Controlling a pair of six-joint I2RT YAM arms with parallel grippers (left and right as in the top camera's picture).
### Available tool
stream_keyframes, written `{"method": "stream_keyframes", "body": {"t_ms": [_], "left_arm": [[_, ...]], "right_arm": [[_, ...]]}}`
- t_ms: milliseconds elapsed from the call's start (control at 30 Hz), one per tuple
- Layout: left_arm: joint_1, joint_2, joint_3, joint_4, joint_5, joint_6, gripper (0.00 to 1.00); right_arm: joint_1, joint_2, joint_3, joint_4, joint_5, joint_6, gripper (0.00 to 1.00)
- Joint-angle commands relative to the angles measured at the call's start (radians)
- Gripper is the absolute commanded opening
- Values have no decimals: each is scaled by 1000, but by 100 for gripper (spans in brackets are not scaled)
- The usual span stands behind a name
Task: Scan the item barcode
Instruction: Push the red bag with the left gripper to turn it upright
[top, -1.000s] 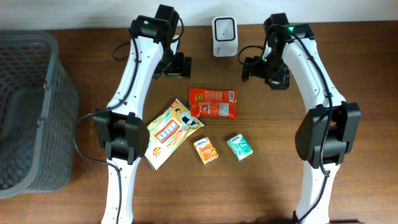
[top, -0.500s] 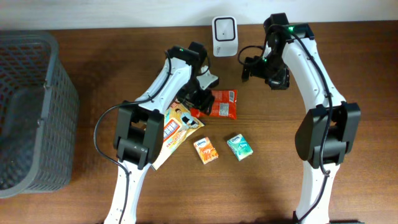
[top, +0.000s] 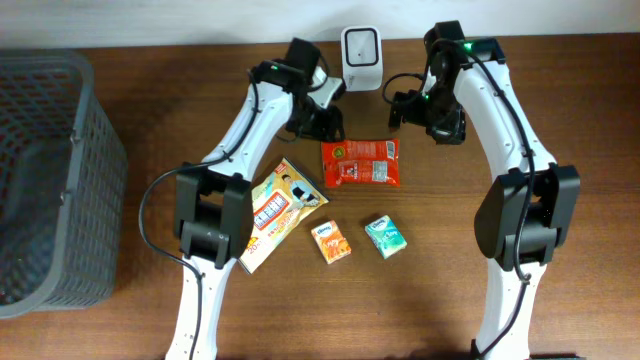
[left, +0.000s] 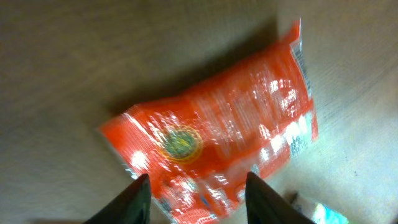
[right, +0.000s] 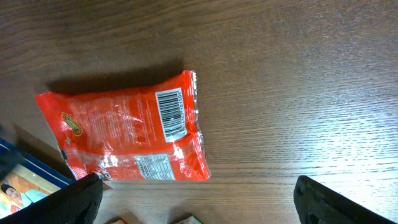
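the left gripper (left: 194, 186), fingers half closed above the red snack packet's (top: 360, 163) edge, has dragged it nearer the scanner (top: 361, 45); right gripper (right: 193, 202) stays wide open.

Red pkt (top: 360, 163) w/ white barcode panel; grey mesh basket (top: 45, 180); brown woodgrain table (top: 560, 110).
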Motion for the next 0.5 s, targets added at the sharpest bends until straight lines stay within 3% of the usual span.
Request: {"method": "stream_keyframes", "body": {"t_ms": [0, 133, 233, 333, 367, 467], "left_arm": [[-6, 16, 14, 63, -14, 45, 38], [-49, 89, 11, 244, -15, 45, 37], [-49, 136, 11, 240, -137, 45, 43], [-48, 147, 14, 92, -132, 44, 28], [-48, 147, 14, 34, -74, 44, 24], [-48, 147, 16, -119, 344, 37, 19]], "right_arm": [[-4, -16, 14, 0, 12, -7, 98], [-4, -16, 14, 0, 12, -7, 98], [-4, -16, 14, 0, 12, -7, 99], [-4, -16, 14, 0, 12, -7, 98], [-4, -16, 14, 0, 12, -7, 98], [-4, -16, 14, 0, 12, -7, 99]]}}
